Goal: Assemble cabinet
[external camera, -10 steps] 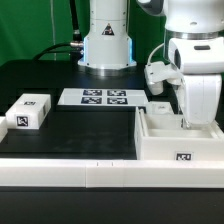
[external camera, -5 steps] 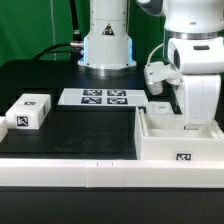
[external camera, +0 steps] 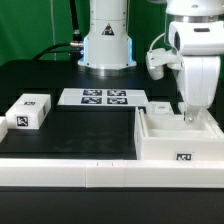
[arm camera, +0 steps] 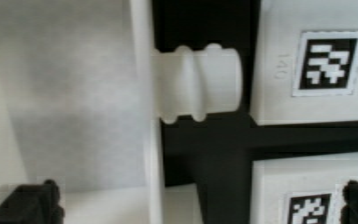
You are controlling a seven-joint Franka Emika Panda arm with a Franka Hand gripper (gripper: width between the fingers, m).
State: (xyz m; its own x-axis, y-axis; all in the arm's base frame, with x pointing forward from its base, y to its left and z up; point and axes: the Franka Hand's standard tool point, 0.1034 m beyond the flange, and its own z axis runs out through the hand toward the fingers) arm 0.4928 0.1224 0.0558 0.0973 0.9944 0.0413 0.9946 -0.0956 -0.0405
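In the exterior view the white, open-topped cabinet body [external camera: 165, 148] is seen nearest the camera, at that view's right. It is set on the black surface [external camera: 90, 130], close to the white front edge. One square black-and-white tag [external camera: 183, 157] is borne on its front wall; only a pattern is shown, and no letters or brand can be read.

The tool [external camera: 190, 116] is held over the far right part of the cabinet body, with its tips about level with the rim. Whether the rim is touched cannot be told from here. In the wrist view the tool [arm camera: 194, 205] is seen spread wide, with a dark fingertip [arm camera: 30, 205] at each edge of the picture, and nothing is gripped. Between the tips a white wall [arm camera: 69, 100] is seen. Beside it a ribbed white stub [arm camera: 202, 82] is separated by a dark gap from a tagged white face [arm camera: 318, 60]. A second tagged face [arm camera: 318, 195] is seen just beside the first.

Farther back, at the exterior view's left and well apart from the cabinet body, a small white block [external camera: 28, 110] is laid on the surface, tagged on its top and on one side. Behind it the marker board [external camera: 103, 97] is laid flat, printed with four tags. Farthest back, a small dark mark is carried on the arm's white base [external camera: 107, 45]; it is too small to be read.
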